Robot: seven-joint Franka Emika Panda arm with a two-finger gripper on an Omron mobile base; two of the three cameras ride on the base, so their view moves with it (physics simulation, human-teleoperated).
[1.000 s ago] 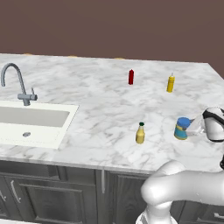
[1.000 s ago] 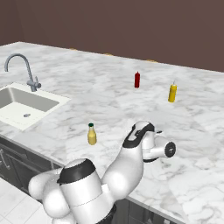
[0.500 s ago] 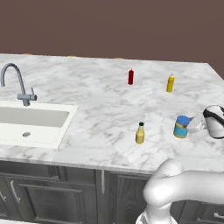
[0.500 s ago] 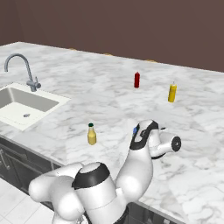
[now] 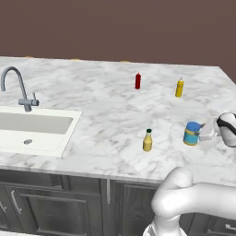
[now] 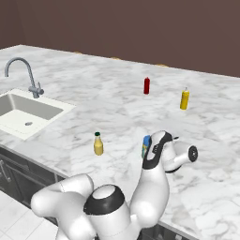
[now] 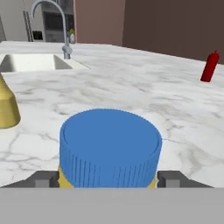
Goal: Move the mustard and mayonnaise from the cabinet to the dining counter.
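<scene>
The mayonnaise (image 5: 191, 133), a squat jar with a blue lid, stands upright on the dining counter (image 5: 106, 106) near its right front edge. My gripper (image 5: 203, 132) reaches it from the right. In the hand view the blue lid of the mayonnaise (image 7: 109, 144) sits between my fingertips (image 7: 43, 179), which press against the jar's sides, so the gripper (image 7: 108, 180) is shut on it. The mustard (image 5: 147, 140) stands upright to the left of the jar, apart from it. In the right base view my hand hides most of the mayonnaise (image 6: 146, 143). The cabinet is out of view.
A red bottle (image 5: 138, 80) and a yellow squeeze bottle (image 5: 179, 87) stand farther back on the counter. The white sink (image 5: 32, 129) with its curved tap (image 5: 20, 87) is at the left. Dark base cupboards (image 5: 55, 203) run below the front edge.
The arm's elbow has shifted only slightly. The hand has stayed at the jar. The mayonnaise has shifted slightly, and the mustard has not moved.
</scene>
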